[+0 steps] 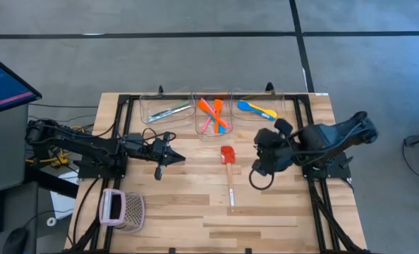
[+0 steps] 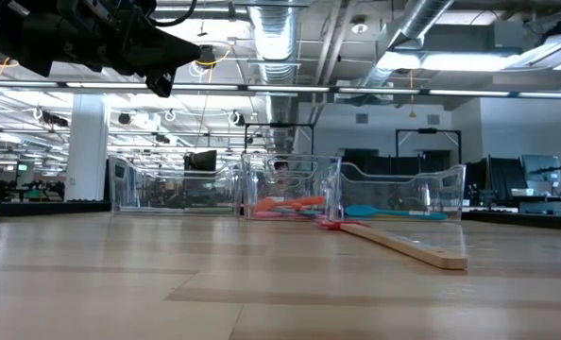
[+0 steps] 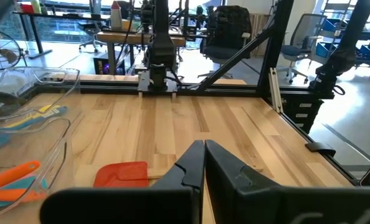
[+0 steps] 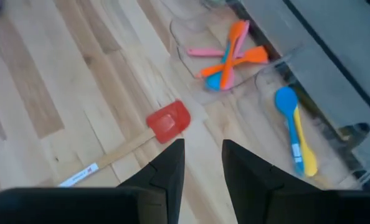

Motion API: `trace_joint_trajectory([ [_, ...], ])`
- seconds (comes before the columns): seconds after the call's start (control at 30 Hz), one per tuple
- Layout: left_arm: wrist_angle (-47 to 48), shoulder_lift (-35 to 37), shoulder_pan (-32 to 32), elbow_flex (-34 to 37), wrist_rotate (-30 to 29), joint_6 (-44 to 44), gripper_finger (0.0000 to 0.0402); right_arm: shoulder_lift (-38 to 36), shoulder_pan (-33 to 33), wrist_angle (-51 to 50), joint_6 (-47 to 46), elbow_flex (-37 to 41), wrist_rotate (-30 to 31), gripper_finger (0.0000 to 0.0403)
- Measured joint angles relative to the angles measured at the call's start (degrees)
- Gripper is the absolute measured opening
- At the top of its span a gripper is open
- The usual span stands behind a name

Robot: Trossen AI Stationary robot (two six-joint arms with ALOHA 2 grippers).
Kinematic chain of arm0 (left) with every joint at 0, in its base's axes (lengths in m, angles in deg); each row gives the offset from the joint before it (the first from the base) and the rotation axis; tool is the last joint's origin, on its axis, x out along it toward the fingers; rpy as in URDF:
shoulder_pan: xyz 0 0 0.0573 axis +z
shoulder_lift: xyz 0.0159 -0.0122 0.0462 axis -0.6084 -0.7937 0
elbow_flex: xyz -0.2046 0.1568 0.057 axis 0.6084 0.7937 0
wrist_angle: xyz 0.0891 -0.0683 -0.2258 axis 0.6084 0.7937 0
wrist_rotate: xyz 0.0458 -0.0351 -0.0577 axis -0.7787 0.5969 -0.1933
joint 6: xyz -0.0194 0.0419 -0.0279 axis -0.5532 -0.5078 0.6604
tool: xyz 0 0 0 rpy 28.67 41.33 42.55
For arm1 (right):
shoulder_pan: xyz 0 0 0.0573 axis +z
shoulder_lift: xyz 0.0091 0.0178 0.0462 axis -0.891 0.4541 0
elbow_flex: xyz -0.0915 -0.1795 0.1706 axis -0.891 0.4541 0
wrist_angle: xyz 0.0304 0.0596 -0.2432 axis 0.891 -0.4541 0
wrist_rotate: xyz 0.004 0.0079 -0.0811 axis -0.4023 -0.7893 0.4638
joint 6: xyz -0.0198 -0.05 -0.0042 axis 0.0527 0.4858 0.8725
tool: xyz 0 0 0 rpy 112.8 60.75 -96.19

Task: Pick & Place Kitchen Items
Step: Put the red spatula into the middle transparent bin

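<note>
Fingers of the left gripper point(image 1: 174, 157) were pinched shut on nothing, left of the spatula point(image 1: 230, 176). It lay flat on the table point(image 1: 280, 219), red head toward the bins point(image 1: 213, 109), wooden handle pointing away. It looked light and stiff; the handle's middle seemed best to grab. The right gripper point(image 1: 260, 156) hung beside it, fingers apart, empty.

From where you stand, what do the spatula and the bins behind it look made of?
The spatula: matte red head, likely silicone or plastic; pale handle showing wood grain. The bins: see-through and glossy, probably clear plastic rather than glass, though the look leaves that open.
</note>
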Motion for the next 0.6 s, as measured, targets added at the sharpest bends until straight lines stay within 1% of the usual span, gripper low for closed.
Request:
trace_joint_trajectory([
  [0.07, 0.0, 0.0, 0.0, 0.0, 0.0, 0.0, 0.0002, -3.1, 0.7, 5.6, -0.6, 8.0, 0.1, 0.0102],
  [0.23, 0.0, 0.0, 0.0, 0.0, 0.0, 0.0, 0.0002, -11.1, 1.5, 26.7, -0.6, 30.1, -0.5, 0.0102],
  [0.37, 0.0, 0.0, 0.0, 0.0, 0.0, 0.0, 0.0002, -15.2, 0.6, 46.1, -1.7, 46.2, -4.1, 0.0102],
  [0.47, 0.0, 0.0, 0.0, 0.0, 0.0, 0.0, 0.0002, -16.1, -0.5, 59.6, -5.0, 54.9, -7.0, 0.0102],
  [0.6, 0.0, 0.0, 0.0, 0.0, 0.0, 0.0, 0.0002, -14.7, -1.4, 72.2, -10.9, 62.0, -11.3, 0.0102],
])
